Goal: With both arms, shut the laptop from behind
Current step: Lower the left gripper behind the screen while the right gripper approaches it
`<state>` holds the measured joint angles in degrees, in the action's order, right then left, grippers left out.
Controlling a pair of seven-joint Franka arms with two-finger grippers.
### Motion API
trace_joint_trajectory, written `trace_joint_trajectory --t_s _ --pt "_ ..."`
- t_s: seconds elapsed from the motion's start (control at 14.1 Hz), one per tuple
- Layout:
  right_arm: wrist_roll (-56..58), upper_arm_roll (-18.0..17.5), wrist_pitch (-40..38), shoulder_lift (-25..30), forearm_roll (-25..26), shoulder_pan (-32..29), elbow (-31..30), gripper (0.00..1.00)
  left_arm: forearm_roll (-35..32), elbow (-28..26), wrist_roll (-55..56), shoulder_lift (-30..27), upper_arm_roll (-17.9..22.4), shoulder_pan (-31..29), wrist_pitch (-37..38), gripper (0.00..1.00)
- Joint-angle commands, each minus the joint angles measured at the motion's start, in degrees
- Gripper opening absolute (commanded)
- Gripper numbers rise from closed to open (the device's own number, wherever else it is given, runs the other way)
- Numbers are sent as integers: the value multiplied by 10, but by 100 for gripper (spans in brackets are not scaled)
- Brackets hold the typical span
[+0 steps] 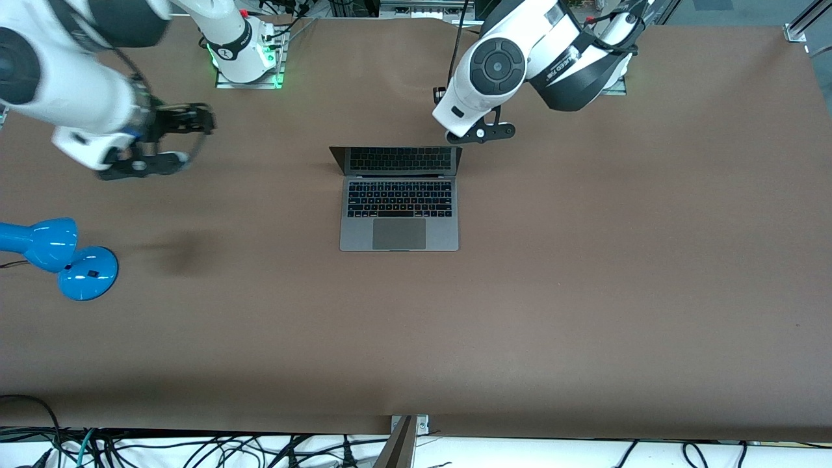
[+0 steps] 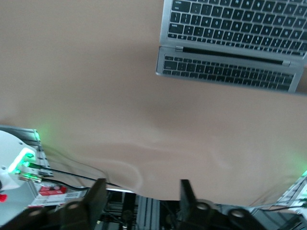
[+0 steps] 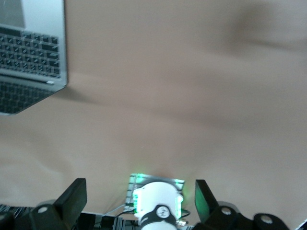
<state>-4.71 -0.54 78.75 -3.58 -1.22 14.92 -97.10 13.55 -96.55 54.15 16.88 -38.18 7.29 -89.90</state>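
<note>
on the table [image 1: 585, 292], the open laptop [image 1: 399, 214] lies apart from both empty, open grippers: left gripper [image 2: 139, 196], right gripper [image 3: 139, 199].

Left arm reaches in from its base, wrist bent downward; left tool [image 2: 139, 196] hangs over the counter with its jaws apart, holding nothing. Right arm is swung out toward its own end of the counter; right tool [image 3: 139, 199] hangs in the air, jaws wide (also holding nothing).
</note>
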Motion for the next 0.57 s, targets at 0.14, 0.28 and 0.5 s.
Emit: trace_joint_trajectory --t_s 0.14,0.28,0.5 --pt "-133 -104 62 38 -23 2 -90 100 2 10 73 31 0 27 -33 0" --pt "-192 -149 130 65 -32 2 -157 100 2 8 73 42 0 28 -45 0" --pt "-217 -192 190 79 -58 2 -211 84 1 6 73 56 2 30 -65 0"
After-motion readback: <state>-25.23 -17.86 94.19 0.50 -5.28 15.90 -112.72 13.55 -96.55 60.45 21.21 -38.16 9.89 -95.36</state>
